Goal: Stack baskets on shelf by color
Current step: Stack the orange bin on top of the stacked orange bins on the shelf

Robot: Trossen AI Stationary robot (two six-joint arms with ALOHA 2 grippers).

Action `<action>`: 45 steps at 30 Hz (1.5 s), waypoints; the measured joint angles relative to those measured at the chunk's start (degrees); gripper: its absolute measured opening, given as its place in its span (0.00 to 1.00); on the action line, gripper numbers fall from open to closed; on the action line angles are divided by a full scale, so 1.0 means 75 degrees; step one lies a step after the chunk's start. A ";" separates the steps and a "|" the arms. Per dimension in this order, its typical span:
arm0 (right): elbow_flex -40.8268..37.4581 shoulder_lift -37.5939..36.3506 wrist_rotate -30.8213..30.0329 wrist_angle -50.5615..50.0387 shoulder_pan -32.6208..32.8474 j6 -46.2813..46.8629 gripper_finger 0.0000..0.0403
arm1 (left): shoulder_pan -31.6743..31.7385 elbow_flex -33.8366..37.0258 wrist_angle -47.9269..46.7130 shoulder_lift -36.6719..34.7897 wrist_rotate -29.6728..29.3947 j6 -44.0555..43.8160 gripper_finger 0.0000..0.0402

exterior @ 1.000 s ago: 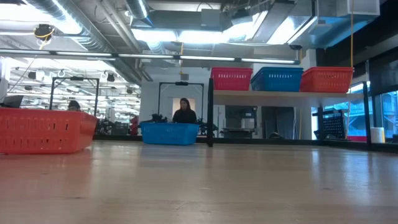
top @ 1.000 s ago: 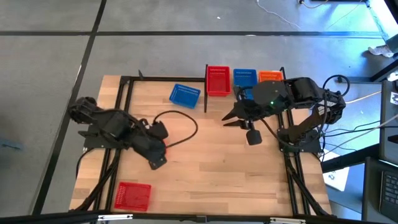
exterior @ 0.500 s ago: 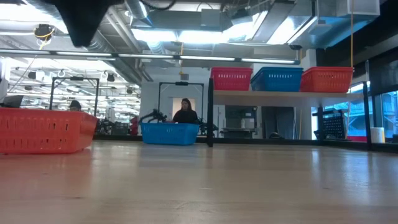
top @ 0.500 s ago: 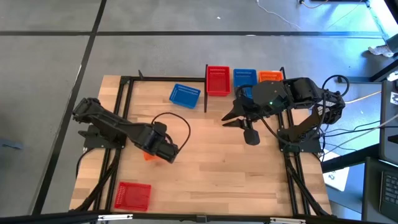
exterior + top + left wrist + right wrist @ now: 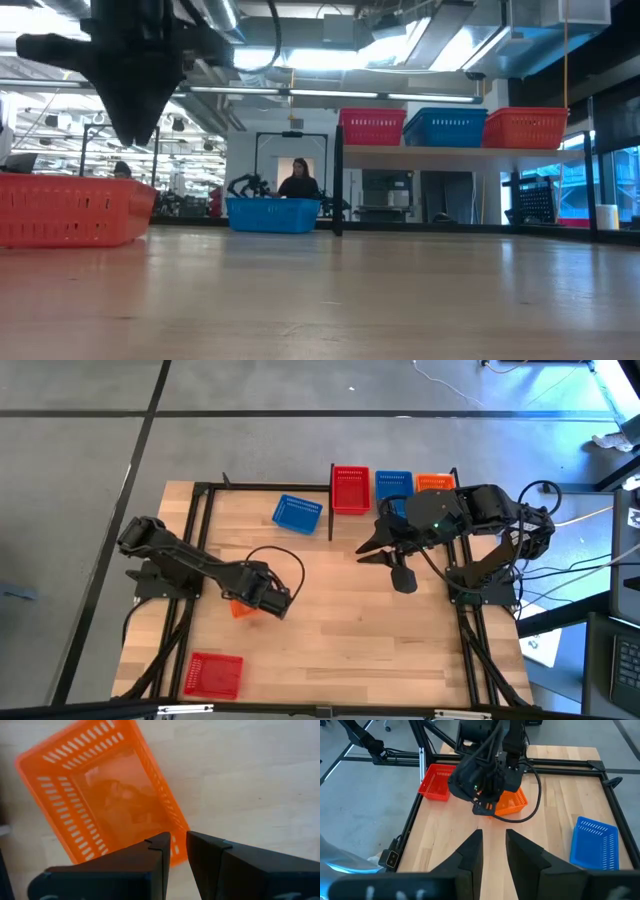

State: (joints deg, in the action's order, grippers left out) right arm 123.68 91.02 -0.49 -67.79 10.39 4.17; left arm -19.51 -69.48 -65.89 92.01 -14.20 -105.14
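Note:
An orange basket (image 5: 238, 609) (image 5: 100, 795) lies on its base on the tabletop. My left gripper (image 5: 262, 600) (image 5: 178, 837) hangs partly open just above its near corner; in the low view the left gripper (image 5: 130, 135) is above basket height. A blue basket (image 5: 297, 512) and a red basket (image 5: 213, 675) (image 5: 70, 210) also stand on the table. The shelf (image 5: 460, 151) carries a red (image 5: 372, 127), a blue (image 5: 445, 127) and an orange basket (image 5: 525, 127) side by side. My right gripper (image 5: 368, 548) (image 5: 493, 832) waits partly open in front of the shelf.
Black frame rails run along the table's left and right edges. A black cable (image 5: 285, 555) loops over the table beside the left arm. Bare wood lies between the two arms. A person (image 5: 297, 180) shows far behind the table.
My left arm has stretched out from a folded pose, carrying its gripper down into the low view. The orange basket, covered by the arm before, now shows beside it. The right arm has kept still.

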 joint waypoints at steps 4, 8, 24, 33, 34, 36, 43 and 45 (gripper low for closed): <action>0.0000 0.0000 0.0000 0.0000 0.0000 -0.0013 0.20 | 0.0092 0.0322 0.0522 0.0000 0.0052 0.0062 0.14; 0.0000 0.0000 0.0003 0.0003 0.0000 -0.0016 0.20 | 0.0203 0.0554 0.0793 0.0003 0.0050 0.0049 0.14; -0.0003 0.0000 0.0006 0.0006 0.0000 -0.0019 0.20 | 0.0544 0.0741 0.1139 0.0003 0.0050 0.0047 0.14; -0.0003 0.0000 0.0013 0.0000 0.0000 -0.0019 0.20 | 0.0788 0.0750 0.1197 0.0236 0.0314 0.0042 0.14; -0.0003 0.0000 0.0013 0.0000 0.0000 -0.0019 0.20 | 0.0810 0.0762 0.1164 0.0247 0.0342 0.0043 0.14; -0.0004 0.0000 0.0015 -0.0007 0.0000 -0.0021 0.20 | 0.0847 0.0727 0.1247 0.0298 0.0336 0.0073 0.14; -0.0006 0.0000 0.0015 -0.0022 0.0000 -0.0022 0.20 | 0.0930 0.0764 0.1271 0.0602 0.0480 0.0096 0.14; -0.0006 -0.0003 0.0015 -0.0023 0.0000 -0.0019 0.20 | 0.0931 0.0725 0.1330 0.0761 0.0425 0.0108 0.14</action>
State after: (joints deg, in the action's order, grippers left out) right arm 123.63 91.00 -0.38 -67.96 10.39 4.03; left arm -12.53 -64.05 -55.91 97.72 -11.01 -104.33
